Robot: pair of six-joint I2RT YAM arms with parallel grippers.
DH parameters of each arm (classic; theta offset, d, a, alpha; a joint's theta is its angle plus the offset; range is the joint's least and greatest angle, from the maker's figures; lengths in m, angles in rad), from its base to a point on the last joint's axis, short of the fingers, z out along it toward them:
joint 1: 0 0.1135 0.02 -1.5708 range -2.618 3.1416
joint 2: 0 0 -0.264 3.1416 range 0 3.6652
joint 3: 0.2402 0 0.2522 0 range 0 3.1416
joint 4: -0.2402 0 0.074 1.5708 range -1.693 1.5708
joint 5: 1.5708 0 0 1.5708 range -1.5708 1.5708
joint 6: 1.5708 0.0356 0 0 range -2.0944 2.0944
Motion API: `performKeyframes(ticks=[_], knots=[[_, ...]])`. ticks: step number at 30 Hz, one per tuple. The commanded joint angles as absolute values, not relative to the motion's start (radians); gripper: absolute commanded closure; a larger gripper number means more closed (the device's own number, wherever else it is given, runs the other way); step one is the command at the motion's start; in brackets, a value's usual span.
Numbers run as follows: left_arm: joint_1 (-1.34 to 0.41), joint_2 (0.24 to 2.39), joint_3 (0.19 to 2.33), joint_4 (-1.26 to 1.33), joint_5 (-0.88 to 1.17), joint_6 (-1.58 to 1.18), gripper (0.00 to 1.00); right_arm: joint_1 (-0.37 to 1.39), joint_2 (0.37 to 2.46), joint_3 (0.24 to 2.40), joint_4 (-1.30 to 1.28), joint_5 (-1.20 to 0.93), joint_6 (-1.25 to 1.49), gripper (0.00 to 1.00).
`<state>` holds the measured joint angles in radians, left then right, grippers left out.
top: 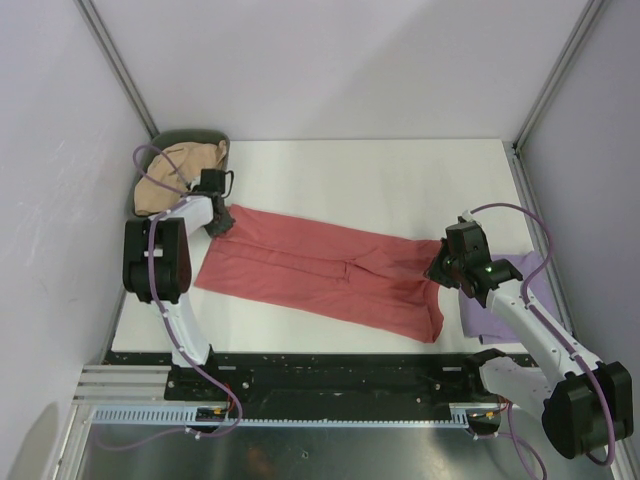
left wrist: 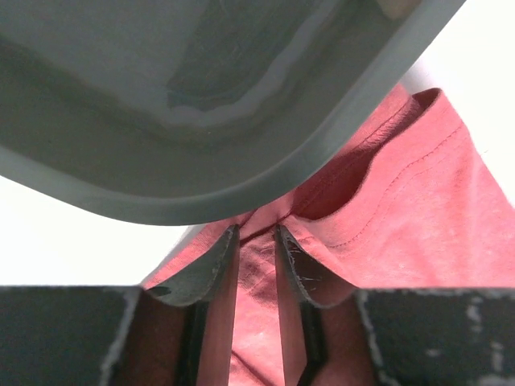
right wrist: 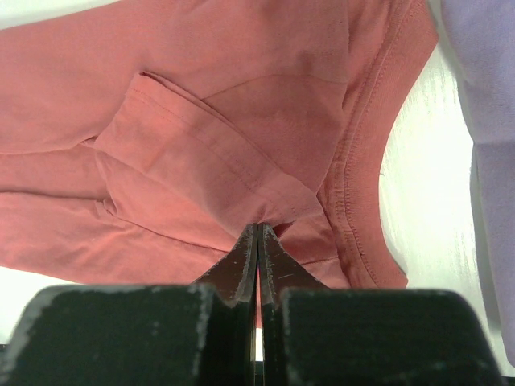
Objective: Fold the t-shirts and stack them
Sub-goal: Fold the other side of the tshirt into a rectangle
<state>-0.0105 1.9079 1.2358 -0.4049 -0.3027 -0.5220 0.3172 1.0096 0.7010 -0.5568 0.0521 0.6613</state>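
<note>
The red shirt (top: 320, 270) lies stretched from ten o'clock to four across the worktop (top: 400, 180). The left hand (left wrist: 256, 239) is closing on one end and the right hand (right wrist: 257, 235) pinches the other.

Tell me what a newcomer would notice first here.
The red tee lies long across the middle of the table, with the left gripper at its far-left corner and the right gripper shut on its right end. Next come the tan tee, heaped in the bin at the far-left corner, and the lavender tee, partly under the right arm.
</note>
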Motion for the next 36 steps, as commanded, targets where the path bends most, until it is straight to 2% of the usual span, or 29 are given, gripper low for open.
performKeyframes(ticks=[1, 12, 26, 28, 30, 32, 36], knots=[[-0.003, 1.916, 1.271, -0.406, -0.301, -0.500, 0.73, 0.322, 1.006, 0.699, -0.537, 0.054, 0.663, 1.00], [-0.003, 1.888, 1.288, -0.407, -0.321, -0.490, 0.99, 0.322, 1.004, 0.699, -0.534, 0.049, 0.661, 1.00], [-0.003, 1.822, 1.241, -0.407, -0.347, -0.490, 1.00, 0.322, 0.983, 0.702, -0.564, 0.056, 0.661, 1.00], [-0.003, 1.822, 1.232, -0.408, -0.345, -0.488, 0.95, 0.322, 0.983, 0.701, -0.563, 0.057, 0.661, 1.00], [-0.003, 1.820, 1.222, -0.408, -0.348, -0.491, 0.81, 0.322, 0.982, 0.701, -0.564, 0.057, 0.661, 1.00], [-0.003, 1.812, 1.210, -0.409, -0.358, -0.492, 0.71, 0.322, 0.983, 0.701, -0.564, 0.057, 0.661, 1.00], [-0.003, 1.819, 1.209, -0.418, -0.365, -0.493, 0.65, 0.322, 0.984, 0.701, -0.563, 0.057, 0.661, 1.00]])
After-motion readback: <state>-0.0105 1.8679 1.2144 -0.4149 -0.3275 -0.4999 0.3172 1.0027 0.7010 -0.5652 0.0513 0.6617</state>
